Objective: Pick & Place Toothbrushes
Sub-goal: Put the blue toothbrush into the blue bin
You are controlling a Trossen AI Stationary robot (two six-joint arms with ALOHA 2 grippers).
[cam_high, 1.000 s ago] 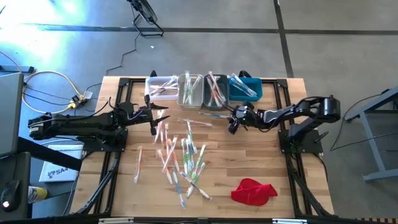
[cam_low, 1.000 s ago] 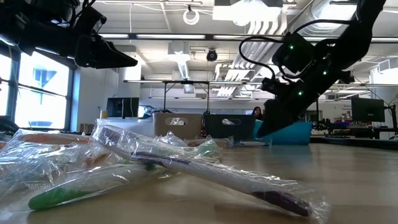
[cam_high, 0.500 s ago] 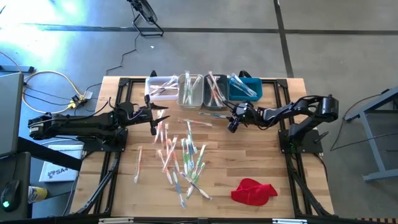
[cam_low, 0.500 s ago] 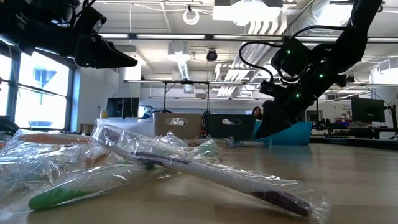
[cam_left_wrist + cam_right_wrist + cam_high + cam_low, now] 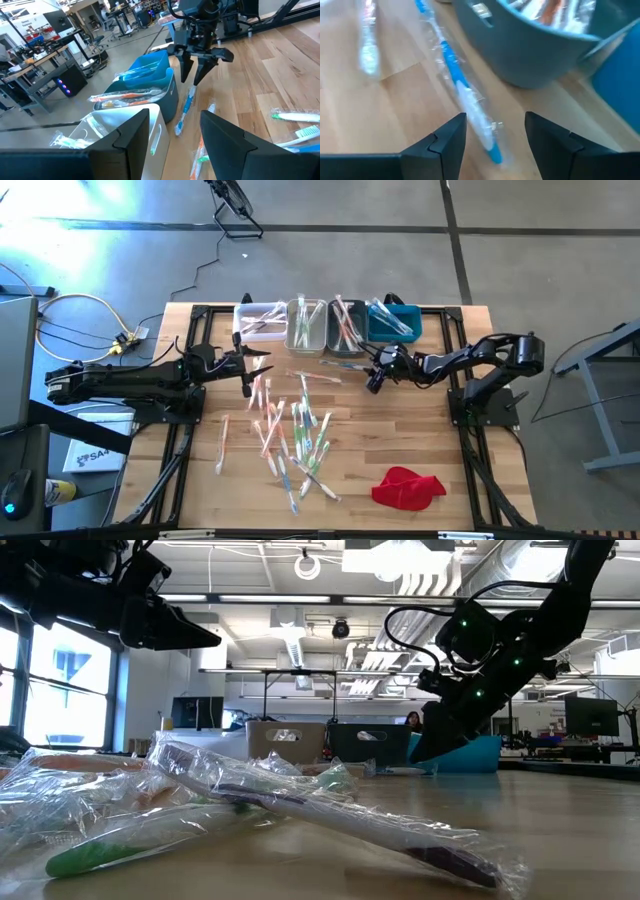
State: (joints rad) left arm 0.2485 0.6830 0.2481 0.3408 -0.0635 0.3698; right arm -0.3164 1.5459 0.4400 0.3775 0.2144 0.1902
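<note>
You are looking at wrapped toothbrushes (image 5: 290, 430) scattered loosely across the middle of the wooden table, overlapping at many angles, with pink, orange, green, blue and white handles. One blue-handled toothbrush (image 5: 465, 95) lies flat in its clear wrapper just beside the grey bin. More toothbrushes lie inside the bins.

Open-plan robotics lab or workshop, exposed ceiling ducts (image 5: 520, 565), strip lights, rows of workbenches (image 5: 47, 52) with monitors (image 5: 590, 715), concrete floor (image 5: 330, 265), loose cables (image 5: 85, 315).
</note>
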